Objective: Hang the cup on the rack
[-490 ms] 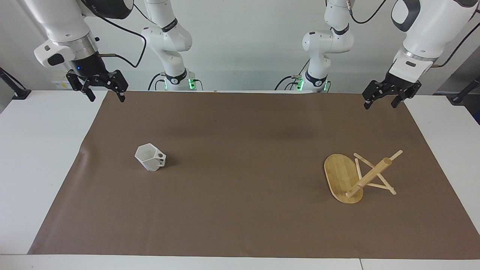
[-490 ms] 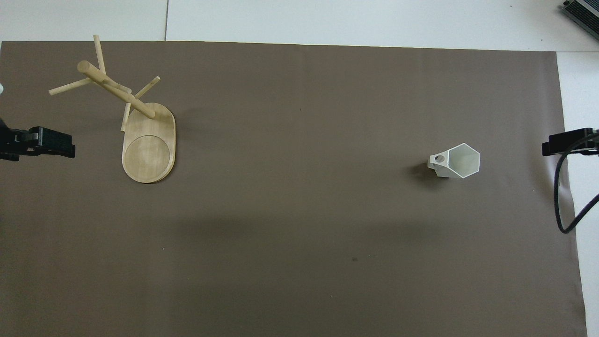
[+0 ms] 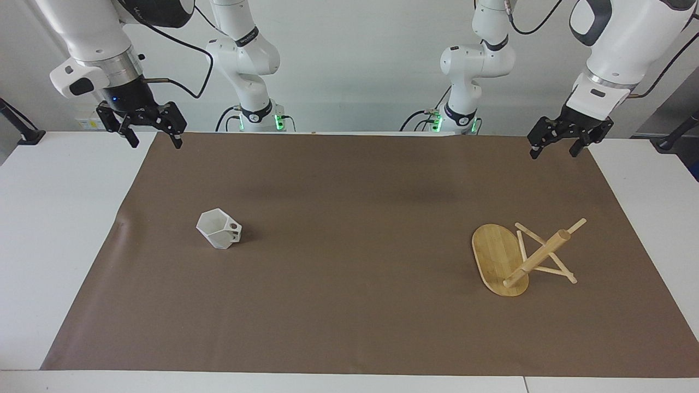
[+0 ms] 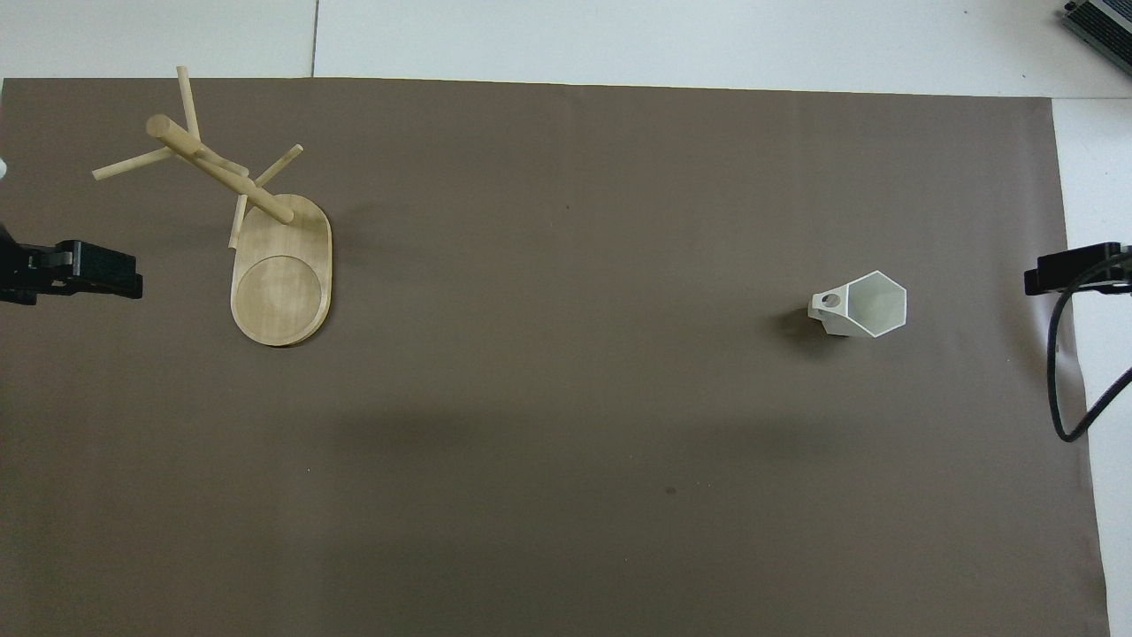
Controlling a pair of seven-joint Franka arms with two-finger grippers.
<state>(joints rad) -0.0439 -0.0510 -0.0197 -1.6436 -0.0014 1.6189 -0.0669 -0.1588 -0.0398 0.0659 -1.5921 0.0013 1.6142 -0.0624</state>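
On brown paper, faceted white cup (image 3: pixel 218 229) and upright bamboo rack (image 3: pixel 516 257) are seen well apart; left pincer (image 3: pixel 557 147) and right pincer (image 3: pixel 154 140) are held released.

Open mat (image 3: pixel 349 273) around cup (image 3: pixel 218 229)

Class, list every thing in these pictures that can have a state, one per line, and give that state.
cup: upright on the brown mat, mouth up, unheld
rack: standing on its base, pegs bare
left gripper: open, empty, raised over the mat's edge
right gripper: open, empty, raised over the mat's side edge
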